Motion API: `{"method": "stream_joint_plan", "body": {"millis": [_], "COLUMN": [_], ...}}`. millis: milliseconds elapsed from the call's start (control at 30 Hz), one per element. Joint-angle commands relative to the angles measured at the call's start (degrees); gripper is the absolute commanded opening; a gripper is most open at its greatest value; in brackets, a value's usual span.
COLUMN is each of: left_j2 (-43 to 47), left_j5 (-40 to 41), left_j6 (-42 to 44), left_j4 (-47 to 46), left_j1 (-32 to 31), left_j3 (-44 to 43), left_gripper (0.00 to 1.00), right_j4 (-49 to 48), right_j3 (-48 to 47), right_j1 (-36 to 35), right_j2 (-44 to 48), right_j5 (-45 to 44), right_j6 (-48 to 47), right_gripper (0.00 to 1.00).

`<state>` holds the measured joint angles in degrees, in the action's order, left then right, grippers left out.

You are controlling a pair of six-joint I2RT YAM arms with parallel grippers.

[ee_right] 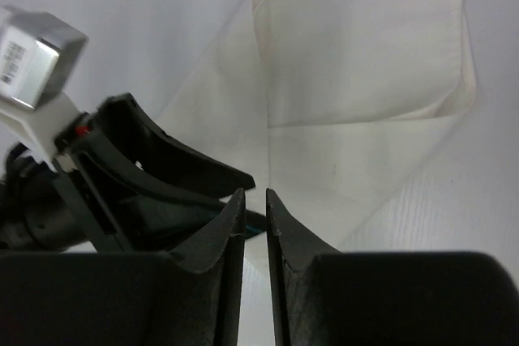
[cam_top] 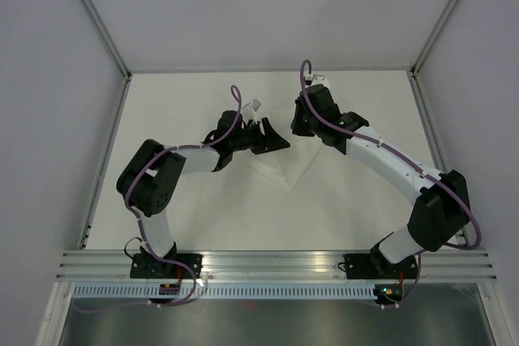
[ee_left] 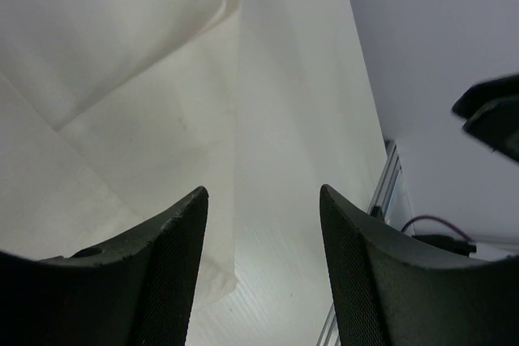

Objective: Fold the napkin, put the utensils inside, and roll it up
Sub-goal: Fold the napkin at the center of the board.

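Your napkin (cam_top: 280, 164) is lying folded on the worktop (cam_top: 186, 208) midway between your two arms. In the top view it is showing as a white point-down wedge, barely standing out from the surface. In the right wrist view it is showing two layers, a smaller top flap lying over a wider lower one, with a corner pointing right.

No utensil is showing in the slit between the fingers of your right tool (ee_right: 255, 195), which is nearly shut. The slim dark piece running in from the left is a finger of your left tool. It is hanging at the napkin's left edge in that view.

Your left tool (ee_left: 261, 194) is standing wide and gripping nothing. It is hanging over the napkin's edge, with fold lines showing past its left finger.

In the top view both tools are nearly meeting over the napkin's far edge, the left one reaching in from the left and the right one from the far right. Purple cables (cam_top: 237, 111) are looping along both arms
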<state>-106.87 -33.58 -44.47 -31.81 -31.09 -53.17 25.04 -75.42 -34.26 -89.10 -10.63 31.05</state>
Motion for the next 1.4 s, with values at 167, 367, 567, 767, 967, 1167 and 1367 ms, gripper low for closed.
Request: {"method": "stream_joint_plan", "body": {"millis": [167,367,567,767,967,1167,1367], "left_j2": [8.78,8.35,7.99,6.94,4.22,0.88,-0.18], "left_j5": [20.98,21.01,21.11,19.52,18.20,17.15,18.46], "left_j6": [-5.55,-4.84,-5.45,-6.60,-6.68,-7.47,-8.27], "left_j4": [22.19,26.97,27.24,25.66,25.57,26.62,29.78], "left_j1": [2.09,2.18,2.18,2.18,2.18,2.18,2.61], "left_j3": [-6.41,-5.81,-2.30,-0.97,-2.20,-3.43,-4.57], "left_gripper": [0.54,0.46,0.44,0.43,0.43,0.42,0.41], "right_j4": [0.98,1.16,-2.44,-4.21,-5.44,-4.91,-4.82], "right_j3": [5.98,4.13,7.64,9.85,12.31,14.77,14.42], "right_j1": [-0.80,-6.87,-7.84,-7.75,-7.75,-7.84,-8.98], "right_j2": [0.17,-6.34,-8.37,-11.18,-13.73,-15.05,-16.28], "right_j5": [3.25,-0.45,2.89,5.71,6.07,4.13,4.48], "right_j6": [-3.97,-5.73,-6.35,-6.96,-6.18,-5.38,-4.86], "right_gripper": [0.18,0.13,0.13,0.11,0.11,0.09,0.09]}}
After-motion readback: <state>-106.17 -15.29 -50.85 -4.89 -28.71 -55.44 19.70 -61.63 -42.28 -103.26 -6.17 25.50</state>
